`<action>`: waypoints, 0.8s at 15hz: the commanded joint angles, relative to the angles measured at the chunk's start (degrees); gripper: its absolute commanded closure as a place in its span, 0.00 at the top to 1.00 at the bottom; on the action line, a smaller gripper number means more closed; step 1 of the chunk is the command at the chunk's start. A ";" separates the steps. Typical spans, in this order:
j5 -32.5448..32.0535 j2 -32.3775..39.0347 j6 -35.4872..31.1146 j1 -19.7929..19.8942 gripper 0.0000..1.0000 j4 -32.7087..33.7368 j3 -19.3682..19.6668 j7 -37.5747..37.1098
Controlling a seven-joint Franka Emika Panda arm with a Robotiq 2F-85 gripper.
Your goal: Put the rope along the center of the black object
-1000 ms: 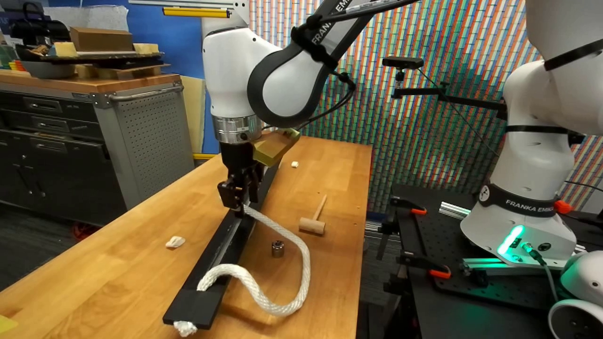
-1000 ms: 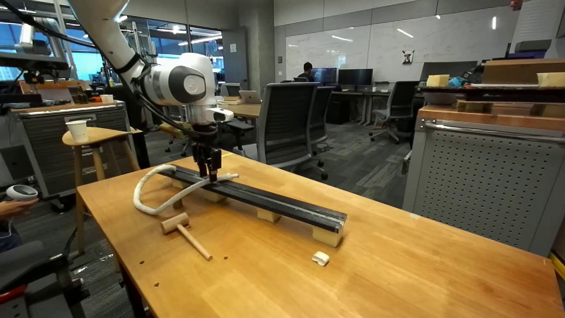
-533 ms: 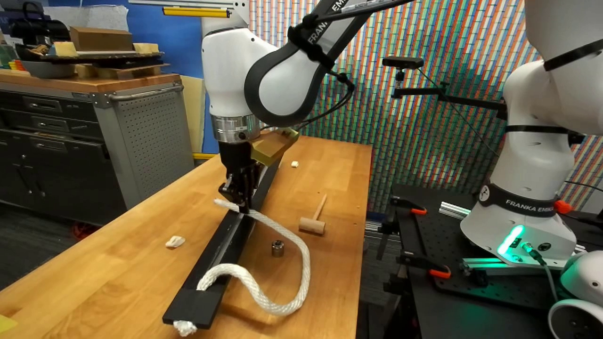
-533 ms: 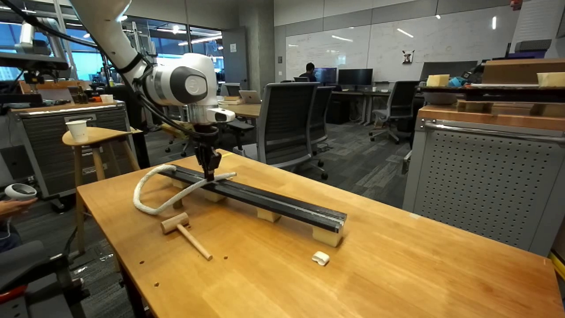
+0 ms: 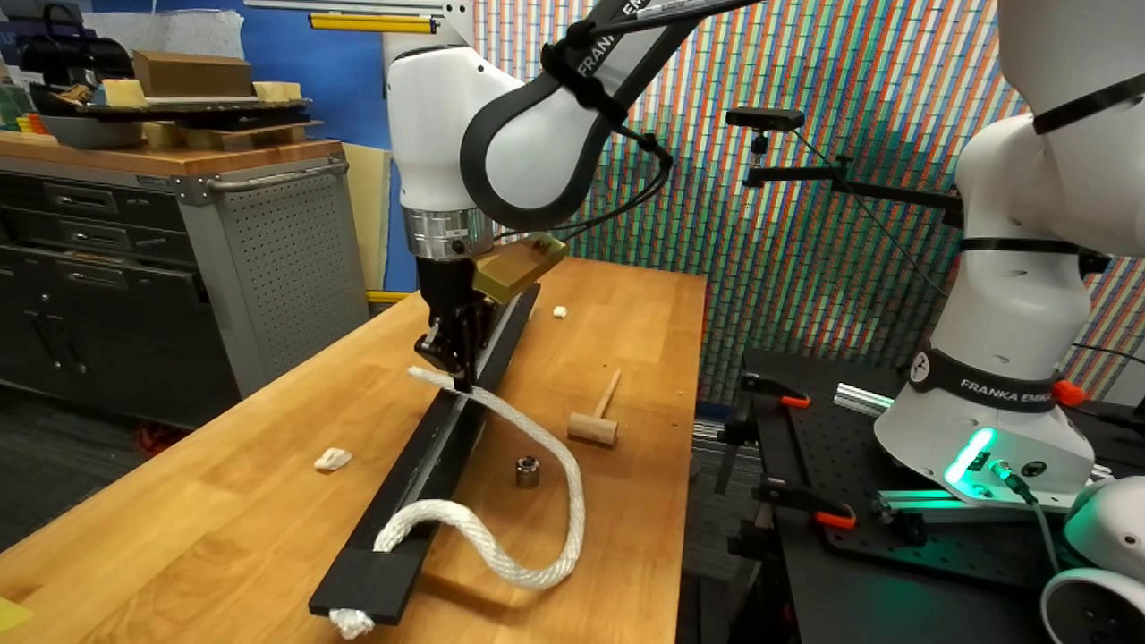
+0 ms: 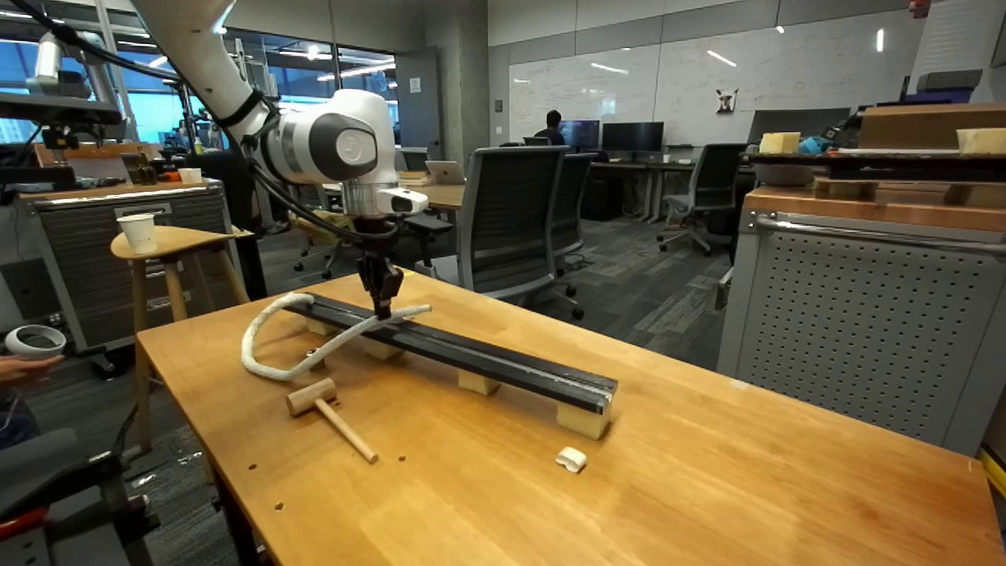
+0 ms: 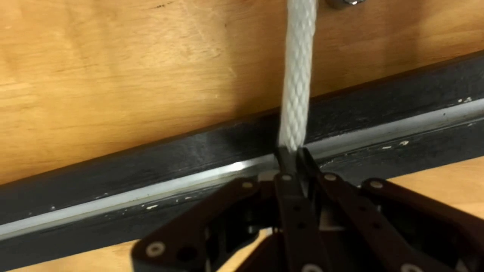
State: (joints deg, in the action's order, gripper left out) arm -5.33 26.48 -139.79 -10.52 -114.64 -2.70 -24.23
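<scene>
The white rope (image 5: 574,505) loops over the table beside the black object (image 5: 411,474), a long strip with a pale groove down its middle. At the near end in that exterior view, the rope passes under a black cross-piece and its frayed tip pokes out. My gripper (image 5: 465,386) is shut on the rope near its other end, just above the strip; a short free tail sticks out past the fingers. In the wrist view the rope (image 7: 298,75) runs up from the gripper (image 7: 293,151), crossing the black object (image 7: 113,177) rather than lying along it. The fingertips hide the gripped part.
A wooden mallet (image 5: 593,429) and a small metal cylinder (image 5: 528,472) lie on the side of the loop. Pale blocks (image 6: 583,420) prop up the strip. Small white scraps (image 5: 333,460) rest on the table. A second robot arm (image 5: 1020,340) stands on a neighbouring bench.
The jaws have gone from open around the rope to shut on it. Over the last half second the gripper has moved slightly sideways, and the rope's loop has been drawn a little with it.
</scene>
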 commanded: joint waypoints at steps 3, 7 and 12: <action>1.89 -3.79 0.75 0.10 0.02 0.61 5.16 -7.94; 0.97 -6.68 1.63 1.20 0.02 0.51 9.38 -15.31; -0.64 -10.06 2.86 3.69 0.02 -0.23 13.73 -25.24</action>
State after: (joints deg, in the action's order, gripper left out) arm -4.67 19.30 -139.12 -7.97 -114.13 9.34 -43.23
